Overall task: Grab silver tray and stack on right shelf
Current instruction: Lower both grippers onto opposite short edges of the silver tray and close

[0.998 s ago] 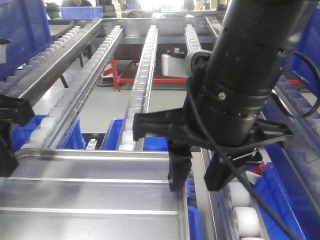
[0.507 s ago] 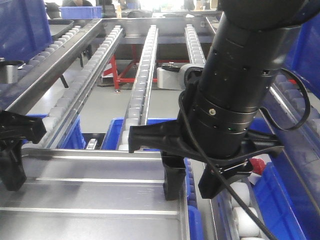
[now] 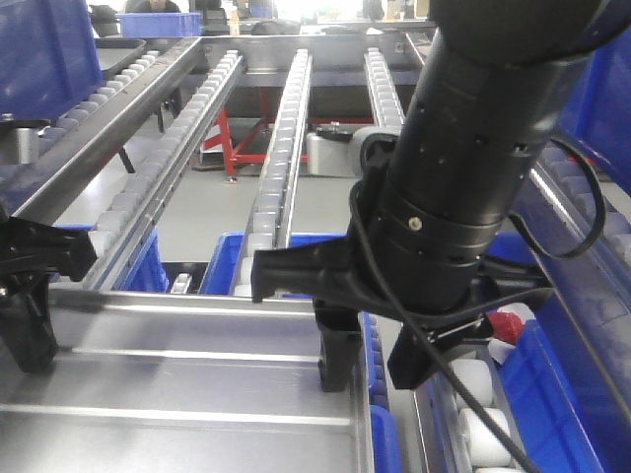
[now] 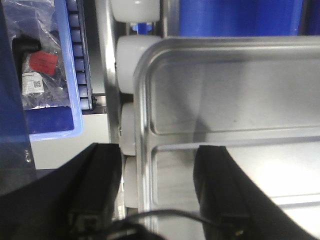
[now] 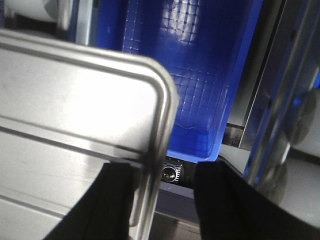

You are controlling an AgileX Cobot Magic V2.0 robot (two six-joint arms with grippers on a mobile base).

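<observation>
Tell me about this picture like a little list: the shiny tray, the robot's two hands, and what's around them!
tray: silver tray, lying flat, left edge over white rollers
left side: left hand open, one finger on each side of the tray's left rim
right side: right hand open, straddling the right rim near a corner
ahead: right shelf rails
underneath: blue bin

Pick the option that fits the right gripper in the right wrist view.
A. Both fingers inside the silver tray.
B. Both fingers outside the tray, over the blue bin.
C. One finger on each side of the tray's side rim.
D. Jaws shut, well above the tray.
C: the side rim of the silver tray runs up between the two fingers of the right gripper, one over the tray's base and one outside it, jaws apart.
</observation>
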